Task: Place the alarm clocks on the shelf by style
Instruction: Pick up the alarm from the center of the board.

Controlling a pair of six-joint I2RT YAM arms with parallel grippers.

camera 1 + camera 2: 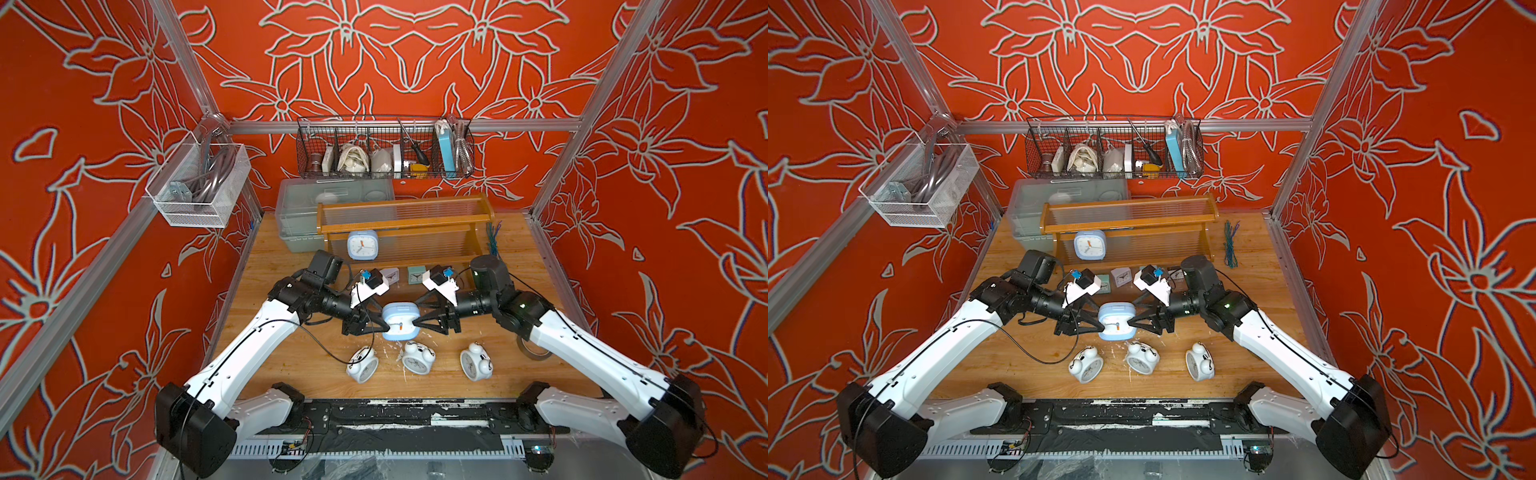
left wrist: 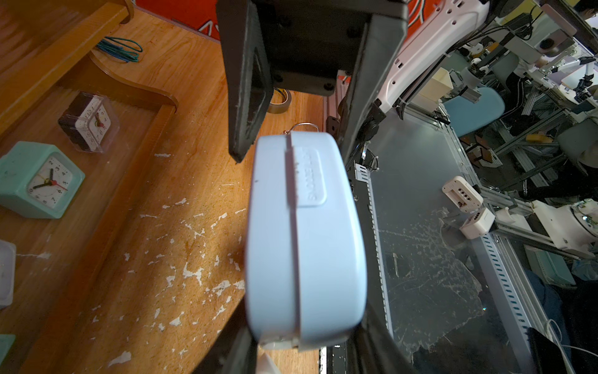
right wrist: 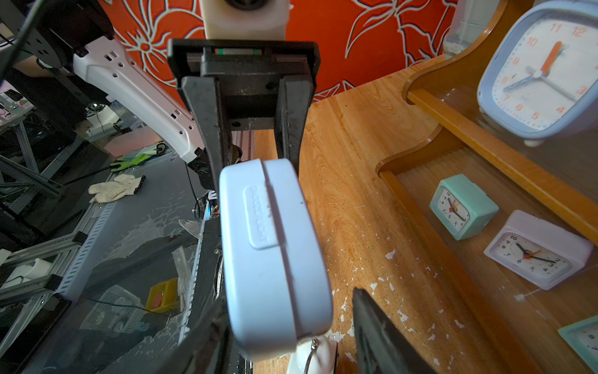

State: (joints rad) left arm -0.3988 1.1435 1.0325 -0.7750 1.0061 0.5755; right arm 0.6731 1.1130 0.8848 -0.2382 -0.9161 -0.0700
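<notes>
Two white robot arms meet over the middle of a wooden desk [image 1: 291,365]. Both reach inward to one light-blue rounded-square alarm clock [image 1: 399,322], which hangs between them, clear of the desk. The clock is upright, snooze bar uppermost, its broad faces running from arm to arm. The left claw [image 1: 383,326] is clenched on the clock's left end; in the left wrist view its fingers hold the clock [image 2: 304,243] front and back. The right claw [image 1: 415,324] straddles the right end but is not clamped: in the right wrist view one finger [image 3: 378,327] stands off the clock [image 3: 275,252], with a strip of desk showing between. Beyond the clock, away from the arm bases, stands the orange-brown stepped shelf [image 1: 405,226]. Its middle tier holds a matching light-blue clock [image 1: 363,245] toward the left end. The lowest tier holds small cube clocks, among them a whitish one [image 1: 390,275] and a teal one [image 1: 415,275]. Three white twin-bell clocks [image 1: 362,365] [image 1: 418,357] [image 1: 476,361] lie on the desk nearer the bases. This looks like a hand-over: free space on the middle tier lies right of the matching clock, so the right arm seems better placed to deliver.
</notes>
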